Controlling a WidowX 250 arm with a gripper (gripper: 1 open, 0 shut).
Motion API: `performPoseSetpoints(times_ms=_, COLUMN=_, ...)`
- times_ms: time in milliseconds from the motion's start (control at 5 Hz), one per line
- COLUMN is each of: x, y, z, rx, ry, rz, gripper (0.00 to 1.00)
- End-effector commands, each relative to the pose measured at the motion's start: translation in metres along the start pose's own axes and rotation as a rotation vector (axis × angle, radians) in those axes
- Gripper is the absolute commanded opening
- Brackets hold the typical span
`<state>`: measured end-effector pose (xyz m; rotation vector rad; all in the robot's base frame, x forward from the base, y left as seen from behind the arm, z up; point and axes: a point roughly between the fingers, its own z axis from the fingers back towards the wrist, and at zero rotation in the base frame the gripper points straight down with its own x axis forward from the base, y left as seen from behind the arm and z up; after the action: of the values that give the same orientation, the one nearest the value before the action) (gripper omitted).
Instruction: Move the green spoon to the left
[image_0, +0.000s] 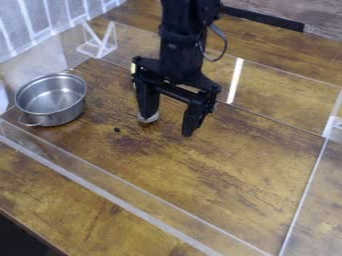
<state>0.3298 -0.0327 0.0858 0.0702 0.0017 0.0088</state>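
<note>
Inspected desk (241, 190) across the frame. Found gripper (173, 116) spread open at upper centre, apparently grasping nothing. Located green spoon (148, 121) just left of upper centre (handle hidden). Judged pre-grasp; requires aligning with handle, lowering, closing, then carrying left.

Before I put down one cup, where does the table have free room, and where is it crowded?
The widest bare patch of the table is on the near right, below the end effector. Another lies below the steel bowl. It is crowded between bowl and end effector, where the spoon's metal end shows.
</note>
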Motion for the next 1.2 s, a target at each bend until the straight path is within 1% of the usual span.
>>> performPoseSetpoints(times_ms=0, x=0.007, y=-0.005, z=0.022, rx=0.021, ry=-0.115, rz=0.010, gripper=1.00)
performPoseSetpoints(times_ms=400, x=0.021, y=0.004, z=0.018, rx=0.046, ry=-0.174, rz=0.036, gripper=1.00)
performPoseSetpoints(times_ms=600, x=0.022, y=0.008, z=0.021, rx=0.048, ry=-0.205, rz=0.051, gripper=1.00)
performPoseSetpoints(times_ms=800, x=0.020, y=0.011, z=0.027, rx=0.044, ry=-0.226, rz=0.064, gripper=1.00)
performPoseSetpoints(times_ms=1000, x=0.022, y=0.015, z=0.030, rx=0.050, ry=-0.255, rz=0.079, gripper=1.00)
